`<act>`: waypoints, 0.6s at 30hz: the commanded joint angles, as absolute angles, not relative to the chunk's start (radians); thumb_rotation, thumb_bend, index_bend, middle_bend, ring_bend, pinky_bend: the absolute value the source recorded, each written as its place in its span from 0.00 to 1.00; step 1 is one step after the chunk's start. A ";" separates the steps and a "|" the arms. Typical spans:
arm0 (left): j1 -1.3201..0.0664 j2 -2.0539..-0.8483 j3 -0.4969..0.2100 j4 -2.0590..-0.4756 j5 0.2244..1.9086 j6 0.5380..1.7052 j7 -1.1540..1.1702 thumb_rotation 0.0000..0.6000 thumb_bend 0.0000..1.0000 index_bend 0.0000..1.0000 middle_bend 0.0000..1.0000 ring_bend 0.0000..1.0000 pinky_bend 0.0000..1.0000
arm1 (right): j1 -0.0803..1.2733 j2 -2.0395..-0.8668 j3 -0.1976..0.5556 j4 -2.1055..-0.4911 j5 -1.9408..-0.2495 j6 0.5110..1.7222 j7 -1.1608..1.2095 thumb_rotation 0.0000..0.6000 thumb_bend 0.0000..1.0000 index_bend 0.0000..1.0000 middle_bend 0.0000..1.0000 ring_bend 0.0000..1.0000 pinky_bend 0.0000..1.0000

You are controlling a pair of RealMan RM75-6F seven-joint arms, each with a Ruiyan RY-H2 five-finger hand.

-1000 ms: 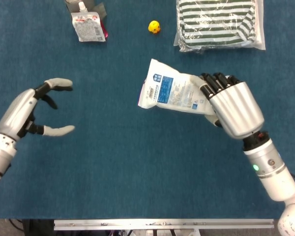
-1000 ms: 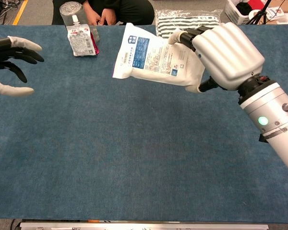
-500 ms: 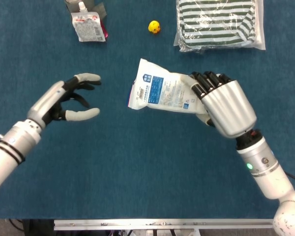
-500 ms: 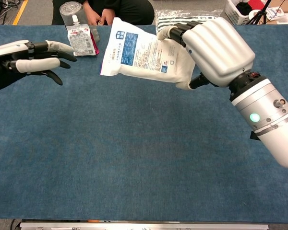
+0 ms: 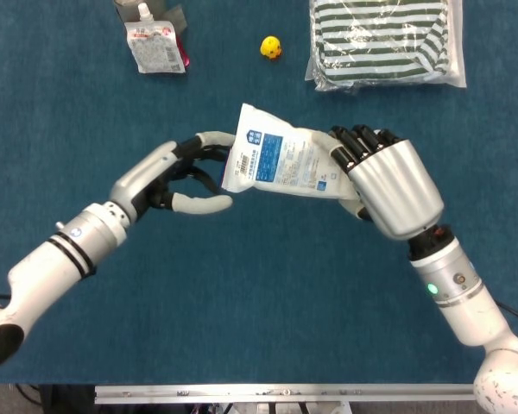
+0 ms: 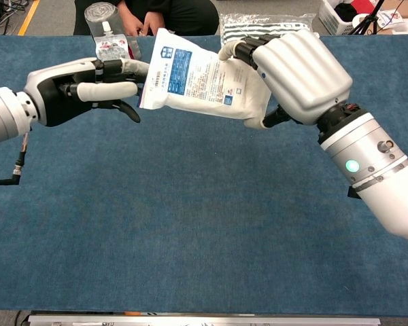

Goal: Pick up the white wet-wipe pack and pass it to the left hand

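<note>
Your right hand grips the white wet-wipe pack by its right end and holds it in the air above the blue table, its free end pointing towards your left hand. That left hand is spread, with its fingers at the pack's left edge, one above and one below; you cannot tell from either view whether they touch it. At the far edge stand a spouted pouch, a small yellow toy and a clear bag with striped cloth inside. Compared with a second ago, your left hand has come from the table's left side right up to the pack, and the pack has shifted leftward to meet it.
</note>
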State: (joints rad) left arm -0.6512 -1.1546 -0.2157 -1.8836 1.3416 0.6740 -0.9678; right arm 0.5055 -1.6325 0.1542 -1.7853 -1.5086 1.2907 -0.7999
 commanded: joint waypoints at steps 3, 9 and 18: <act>-0.678 -1.182 -0.220 -1.883 1.340 0.653 -0.965 0.71 0.09 0.16 0.18 0.17 0.36 | 0.506 -1.634 0.153 -1.784 -1.511 1.295 -0.795 1.00 0.00 0.32 0.46 0.54 0.60; -0.700 -1.219 -0.221 -1.861 1.301 0.641 -0.940 0.77 0.09 0.16 0.16 0.17 0.36 | 0.507 -1.635 0.150 -1.784 -1.519 1.299 -0.787 1.00 0.00 0.32 0.46 0.54 0.60; -0.720 -1.238 -0.232 -1.845 1.218 0.620 -0.891 0.81 0.09 0.16 0.10 0.17 0.36 | 0.514 -1.642 0.142 -1.779 -1.515 1.284 -0.795 1.00 0.00 0.32 0.46 0.54 0.60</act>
